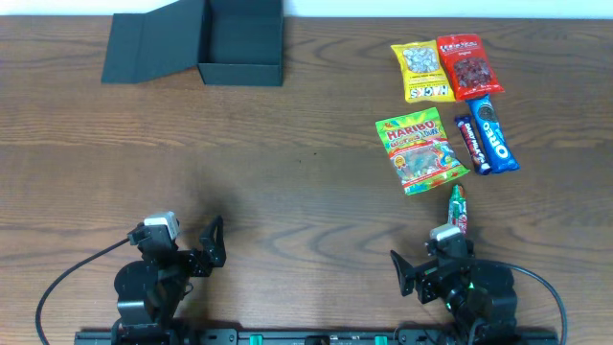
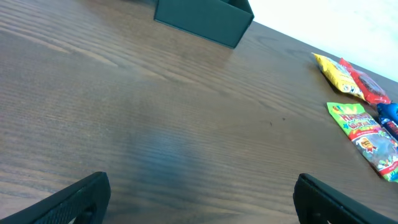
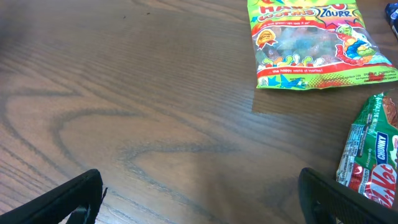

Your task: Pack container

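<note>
A Haribo bag [image 1: 419, 150] is lying face up on the wooden table [image 1: 287, 192], with a KitKat [image 1: 458, 208] lying near it toward the front edge. Right of the bag, an Oreo pack [image 1: 494, 134] and a dark bar [image 1: 470, 144] are lying side by side. Beyond them, a yellow packet [image 1: 422, 70] and a red packet [image 1: 464, 65] are lying together.

Brown wood-grain table [image 3: 137, 93] fills most of the view. The right gripper [image 3: 199, 186] is low in the picture, and only its two dark fingers show, one in the bottom-left corner and one in the bottom-right, spread wide with bare wood between them. A green Haribo bag [image 3: 311, 46] lies flat at top right, print facing up, its top edge cut off by the frame. Below it, apart from it, a green-and-red KitKat packet [image 3: 372, 152] lies at the right edge, tilted, just above the right-hand finger; contact unclear. Blue sliver [image 3: 394, 6] in the top-right corner, too small to identify.
</note>
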Available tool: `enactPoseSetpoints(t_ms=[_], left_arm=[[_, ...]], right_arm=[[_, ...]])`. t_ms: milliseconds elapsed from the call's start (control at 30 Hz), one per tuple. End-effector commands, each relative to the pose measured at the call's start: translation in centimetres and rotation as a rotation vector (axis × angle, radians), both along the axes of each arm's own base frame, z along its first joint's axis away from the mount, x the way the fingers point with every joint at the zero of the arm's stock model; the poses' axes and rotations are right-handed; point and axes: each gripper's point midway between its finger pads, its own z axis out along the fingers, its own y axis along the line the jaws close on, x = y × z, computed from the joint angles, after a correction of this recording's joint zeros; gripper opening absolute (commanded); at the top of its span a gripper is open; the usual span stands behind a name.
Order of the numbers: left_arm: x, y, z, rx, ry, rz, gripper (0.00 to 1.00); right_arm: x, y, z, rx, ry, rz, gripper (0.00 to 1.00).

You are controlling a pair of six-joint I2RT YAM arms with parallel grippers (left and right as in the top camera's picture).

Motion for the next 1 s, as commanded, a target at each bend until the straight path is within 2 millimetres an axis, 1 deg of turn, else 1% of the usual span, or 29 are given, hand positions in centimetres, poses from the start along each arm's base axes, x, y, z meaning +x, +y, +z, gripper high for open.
enactPoseSetpoints(t_ms=[0, 600, 667, 767, 800, 867, 933, 967], left_arm=[[0.0, 0.2, -0.8, 0.012, 0.01, 0.005, 0.95], [0.0, 0.0, -0.7, -0.001, 0.011, -0.002, 0.95], [-0.2, -1.0, -0.6, -0.085, 0.028, -0.03, 0.95], [-1.4, -4.1, -0.1, -0.311, 0.094, -0.143, 0.95], [-1.6, -4.6, 0.0, -0.34, 0.105, -0.166, 0.95], [-1.5, -4.6, 0.2, -0.349, 0.099, -0.165, 0.95], [-1.3, -4.7, 0.8, -0.4, 0.095, -0.15, 0.95], [-1.2, -5.1, 1.8, -0.456, 0.079, -0.166, 0.95]], right_arm=[[0.0, 0.1, -0.1, -0.012, -0.01, 0.015, 0.99], [0.0, 0.1, -0.1, -0.012, -0.01, 0.015, 0.99], [0.0, 0.1, -0.1, -0.012, -0.01, 0.015, 0.99], [0.0, 0.1, -0.1, -0.012, -0.01, 0.015, 0.99], [0.0, 0.1, -0.1, -0.012, -0.01, 0.015, 0.99], [0.0, 0.1, -0.1, -0.012, -0.01, 0.015, 0.99], [0.0, 0.1, -0.1, -0.012, -0.01, 0.015, 0.99], [0.0, 0.1, -0.1, -0.012, -0.01, 0.015, 0.99]])
